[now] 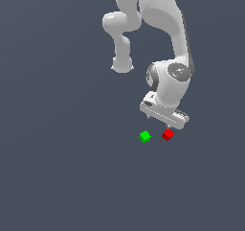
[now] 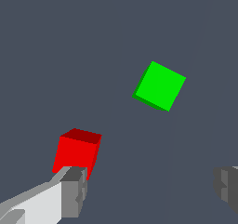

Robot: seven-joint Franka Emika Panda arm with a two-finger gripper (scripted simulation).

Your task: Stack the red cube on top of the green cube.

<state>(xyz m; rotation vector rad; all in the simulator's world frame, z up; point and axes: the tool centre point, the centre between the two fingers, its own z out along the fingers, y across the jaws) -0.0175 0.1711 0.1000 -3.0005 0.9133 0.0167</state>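
Note:
The red cube [image 1: 167, 135] lies on the dark grey floor [image 1: 72, 167]. The green cube [image 1: 145, 137] lies a short way off, toward the exterior view's left, apart from the red one. My white gripper [image 1: 167, 128] hangs just above the red cube. In the wrist view the gripper [image 2: 151, 190] is open, with its jaws wide apart. The red cube [image 2: 76, 151] sits right by one grey fingertip [image 2: 74, 190], not between the two. The green cube [image 2: 160, 86] lies farther out, beyond the gap.
The flat dark grey floor spreads all around the two cubes. The white arm [image 1: 167, 38] rises from the gripper toward the top of the exterior view. Nothing else shows.

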